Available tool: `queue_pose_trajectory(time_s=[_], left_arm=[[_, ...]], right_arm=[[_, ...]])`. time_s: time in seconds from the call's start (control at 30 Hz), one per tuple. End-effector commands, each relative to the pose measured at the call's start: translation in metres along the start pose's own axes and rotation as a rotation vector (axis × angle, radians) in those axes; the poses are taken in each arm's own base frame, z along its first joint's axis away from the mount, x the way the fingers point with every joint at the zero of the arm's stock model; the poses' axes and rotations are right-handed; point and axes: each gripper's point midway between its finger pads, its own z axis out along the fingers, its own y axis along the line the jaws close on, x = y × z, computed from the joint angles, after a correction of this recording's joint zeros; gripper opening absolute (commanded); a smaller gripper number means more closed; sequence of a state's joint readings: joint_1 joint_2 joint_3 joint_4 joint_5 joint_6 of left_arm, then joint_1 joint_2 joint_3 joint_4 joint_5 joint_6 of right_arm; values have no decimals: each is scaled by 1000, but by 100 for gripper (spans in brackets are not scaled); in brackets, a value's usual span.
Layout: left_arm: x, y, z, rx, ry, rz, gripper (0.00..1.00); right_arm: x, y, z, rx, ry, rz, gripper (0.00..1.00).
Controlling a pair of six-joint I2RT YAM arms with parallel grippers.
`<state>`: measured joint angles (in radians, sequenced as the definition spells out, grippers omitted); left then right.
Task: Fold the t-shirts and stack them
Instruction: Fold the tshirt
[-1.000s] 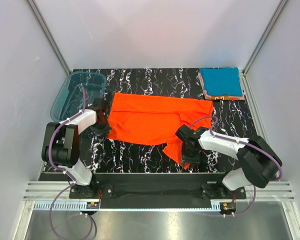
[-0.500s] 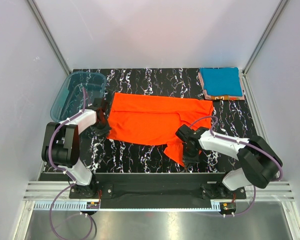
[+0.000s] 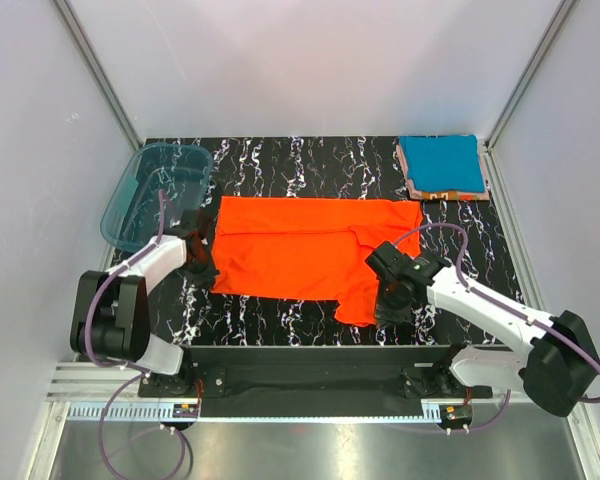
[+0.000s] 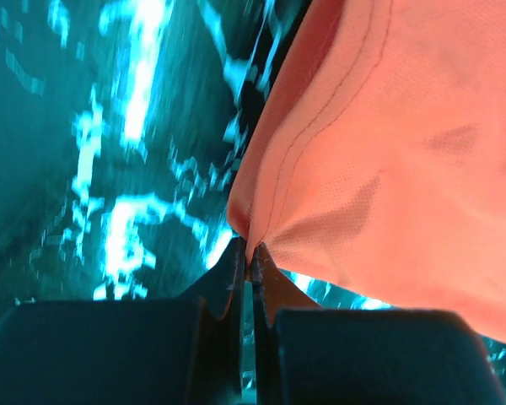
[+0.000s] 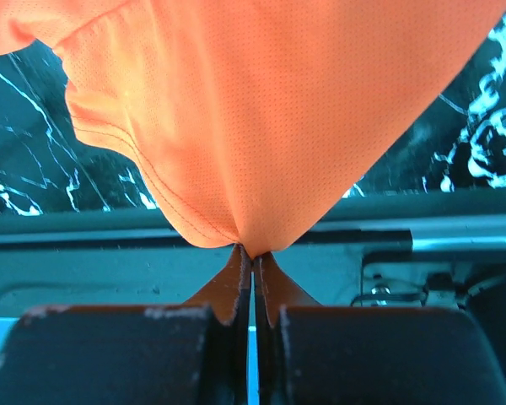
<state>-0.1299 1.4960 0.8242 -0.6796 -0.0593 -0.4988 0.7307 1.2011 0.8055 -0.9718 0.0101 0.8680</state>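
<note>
Far left, the translucent teal plastic tub point(image 3: 158, 190) sits on the black marbled table point(image 3: 280, 315), and the tabletop pattern shows through its bottom. The orange-red t-shirt point(image 3: 300, 250) lies spread across the middle of the table, reaching almost to the stack at the far right corner. There a folded teal blue t-shirt point(image 3: 440, 163) tops the stack. Only pinkish-orange edges point(image 3: 427, 191) peek from under it, and how many shirts they belong to, I can't tell.

The left gripper point(image 4: 250, 257) has its jaws pressed together, pinching the shirt's hem at the left edge, just beside the tub. That wrist view is smeared, so the marble blurs into streaks. The right gripper point(image 5: 251, 253) is clamped tight on a peak of orange mesh at the near right corner. From above, its arm covers the fingertips.
</note>
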Motion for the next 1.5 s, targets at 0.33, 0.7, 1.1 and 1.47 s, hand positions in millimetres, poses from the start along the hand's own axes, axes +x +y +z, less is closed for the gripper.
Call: queue_pose_trajectory(time_s=[0.33,0.7,1.1,1.47], left_arm=[[-4,-2,-27,18,-19,-31,4],[-6,-13,-45,46,44,-32,3],[31,18,-28,-138,239,-195,0],[12,-5,-33,-16,228,-133,0]], right_arm=[[-20,-14,-31,-35,3,90,0],[-114,-12,-44,-30,-67,44,0],[-141,-10,-40,-55,-55,18,0],[-174,-9,-43,-68,-89,1,0]])
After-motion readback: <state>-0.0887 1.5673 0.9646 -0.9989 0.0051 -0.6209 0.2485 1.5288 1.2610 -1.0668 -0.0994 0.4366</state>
